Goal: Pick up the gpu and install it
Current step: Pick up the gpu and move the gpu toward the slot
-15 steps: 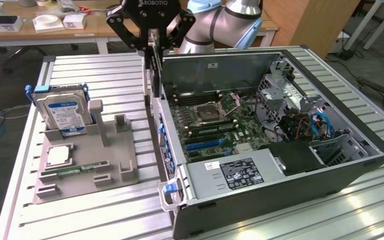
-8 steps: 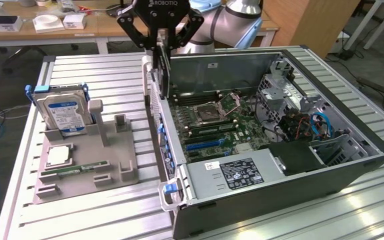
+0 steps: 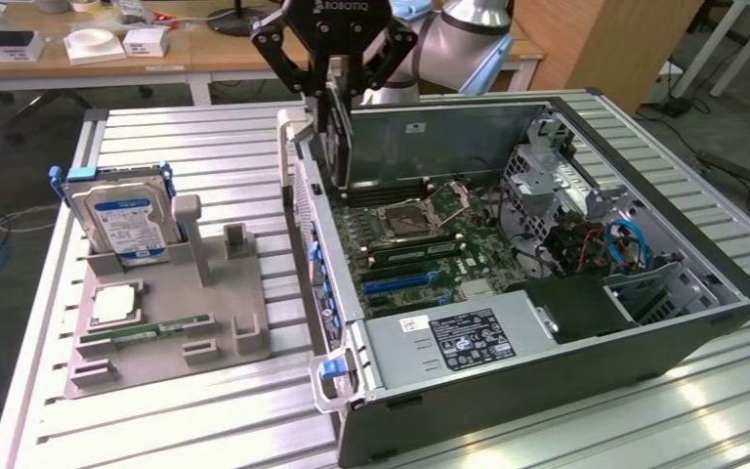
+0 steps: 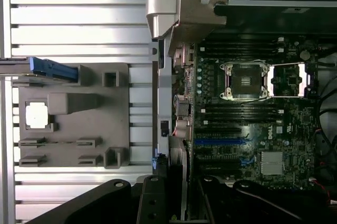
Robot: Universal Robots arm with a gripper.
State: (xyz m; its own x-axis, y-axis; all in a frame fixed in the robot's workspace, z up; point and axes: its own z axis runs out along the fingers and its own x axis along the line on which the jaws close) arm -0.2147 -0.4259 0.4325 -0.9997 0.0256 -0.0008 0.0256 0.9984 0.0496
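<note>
GPU [image 3: 337,137] hangs edge-down, clamped in the jaws of the gripper [image 3: 339,86], just inside the open computer case [image 3: 545,391] wall, its lower edge apart from the motherboard [image 3: 473,220].

Dark fingers [image 4: 151,203] of gripper [image 4: 176,203] flank gpu [image 4: 178,174], seen edge-on, right at side wall of open PC case [image 4: 184,13]. Inside: motherboard [image 4: 284,129] w/ empty CPU socket [image 4: 243,80], blue slot [image 4: 221,141], small silver heatsink [image 4: 272,163]. Beside case, on ribbed tabletop [image 4: 79,24]: grey holder [image 4: 68,124] w/ silver CPU chip [image 4: 37,114] in a recess, blue drive bracket [image 4: 52,69] at its edge.
</note>
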